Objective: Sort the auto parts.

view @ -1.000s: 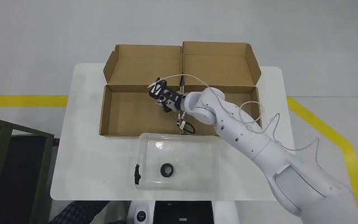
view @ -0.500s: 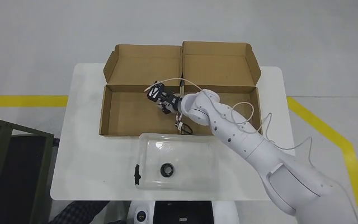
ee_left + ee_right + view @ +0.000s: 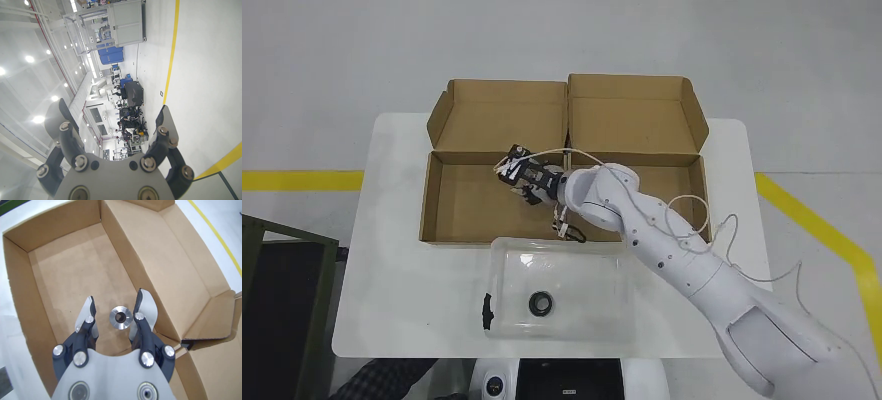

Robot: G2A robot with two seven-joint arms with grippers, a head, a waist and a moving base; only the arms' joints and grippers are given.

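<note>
1. Right claw (image 3: pixel 115 295), mine, hangs over the far part of the left cardboard box (image 3: pixel 467 205), right of its middle. Its fingers are spread partway and clamp nothing.
2. Metal part (image 3: pixel 120 317), a shiny round piece with a dark hole in its middle, is below my 2 fingers and touches neither. The box floor is below it, and it rests there.
3. Right cardboard box (image 3: pixel 632 125) touches the left one, and both have their flaps open on the far side.
4. Clear bin (image 3: pixel 587 290) sits on the white table (image 3: pixel 392 250), just near of the boxes. 1 black ring (image 3: pixel 540 303) lies inside it, and 1 black piece (image 3: pixel 485 310) is at its left rim.
5. Left claw (image 3: pixel 113 106) is wide open, holds nothing and points out at the room.
</note>
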